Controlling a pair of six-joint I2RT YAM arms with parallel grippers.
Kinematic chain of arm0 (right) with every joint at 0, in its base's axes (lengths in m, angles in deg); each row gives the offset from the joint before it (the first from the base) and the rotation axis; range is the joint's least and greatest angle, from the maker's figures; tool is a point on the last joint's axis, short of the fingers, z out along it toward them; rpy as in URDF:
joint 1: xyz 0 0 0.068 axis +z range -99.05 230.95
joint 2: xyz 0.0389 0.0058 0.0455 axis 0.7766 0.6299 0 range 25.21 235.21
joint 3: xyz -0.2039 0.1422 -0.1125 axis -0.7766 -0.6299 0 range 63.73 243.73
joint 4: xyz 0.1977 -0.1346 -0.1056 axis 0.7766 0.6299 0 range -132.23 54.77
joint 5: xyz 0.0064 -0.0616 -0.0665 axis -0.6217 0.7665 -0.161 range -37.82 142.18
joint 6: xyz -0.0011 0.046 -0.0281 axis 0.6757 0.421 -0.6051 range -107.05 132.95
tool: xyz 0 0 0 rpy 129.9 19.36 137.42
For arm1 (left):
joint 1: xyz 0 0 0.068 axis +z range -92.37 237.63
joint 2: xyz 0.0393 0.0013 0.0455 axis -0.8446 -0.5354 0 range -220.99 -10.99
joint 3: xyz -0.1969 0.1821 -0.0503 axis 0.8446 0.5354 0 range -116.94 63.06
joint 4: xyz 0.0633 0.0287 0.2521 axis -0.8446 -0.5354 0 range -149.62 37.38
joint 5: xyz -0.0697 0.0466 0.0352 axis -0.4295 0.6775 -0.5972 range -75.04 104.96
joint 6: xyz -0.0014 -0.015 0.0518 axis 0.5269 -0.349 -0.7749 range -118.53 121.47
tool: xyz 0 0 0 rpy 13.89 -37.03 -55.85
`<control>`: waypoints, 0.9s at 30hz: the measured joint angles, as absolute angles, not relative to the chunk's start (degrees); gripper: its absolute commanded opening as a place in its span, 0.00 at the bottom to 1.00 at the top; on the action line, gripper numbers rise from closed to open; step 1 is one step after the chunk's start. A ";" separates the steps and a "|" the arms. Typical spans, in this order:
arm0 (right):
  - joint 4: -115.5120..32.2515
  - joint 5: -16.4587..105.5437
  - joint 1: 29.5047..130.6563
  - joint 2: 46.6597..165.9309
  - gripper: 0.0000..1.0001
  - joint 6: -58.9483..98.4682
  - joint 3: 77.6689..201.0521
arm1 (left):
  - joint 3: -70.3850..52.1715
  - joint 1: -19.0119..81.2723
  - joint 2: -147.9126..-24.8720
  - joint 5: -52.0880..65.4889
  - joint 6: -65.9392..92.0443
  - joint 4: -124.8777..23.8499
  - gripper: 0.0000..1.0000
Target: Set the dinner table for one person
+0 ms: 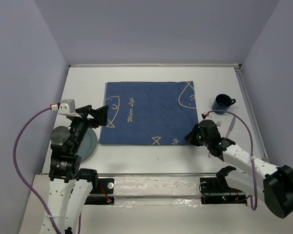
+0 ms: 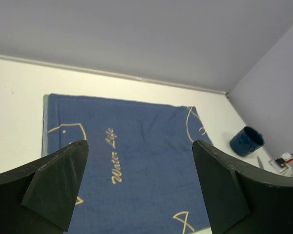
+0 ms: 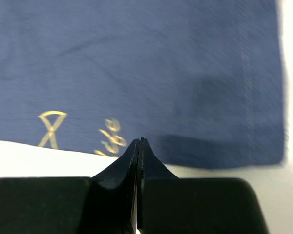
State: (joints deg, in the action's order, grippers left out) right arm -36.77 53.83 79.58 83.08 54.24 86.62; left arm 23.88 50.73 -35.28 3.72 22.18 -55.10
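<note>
The white dinner table (image 1: 151,78) carries a dark blue cloth (image 1: 146,114) with pale line drawings, lying flat at its middle. My left gripper (image 1: 101,117) is open and empty, raised over the cloth's left edge; in the left wrist view (image 2: 139,146) the cloth (image 2: 136,146) shows between its wide-apart fingers. My right gripper (image 1: 191,136) is shut with nothing between its jaws, at the cloth's near right corner; in the right wrist view (image 3: 139,141) its tips sit over the cloth's near hem (image 3: 200,156).
A pale teal plate (image 1: 91,145) lies left of the cloth, partly under my left arm. A dark blue mug (image 1: 223,103) stands right of the cloth, also in the left wrist view (image 2: 246,141). A fork (image 1: 218,124) and knife (image 1: 230,127) lie below the mug, near my right arm.
</note>
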 measured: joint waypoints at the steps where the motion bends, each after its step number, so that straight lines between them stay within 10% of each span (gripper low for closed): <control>1: -36.58 54.86 79.55 81.88 0.00 55.29 84.79 | 24.12 50.52 -35.28 3.89 21.81 -55.64 0.99; 8: -35.88 58.97 79.55 79.58 0.01 60.43 80.44 | 24.85 48.92 -35.17 4.70 19.91 -58.60 0.99; 14: -32.14 61.77 79.55 77.94 0.22 60.74 82.14 | 24.85 47.28 -34.47 4.94 19.36 -59.05 0.99; 27: -25.28 75.89 59.97 88.68 0.43 44.39 112.89 | 24.85 41.93 -32.48 6.45 18.82 -60.32 0.99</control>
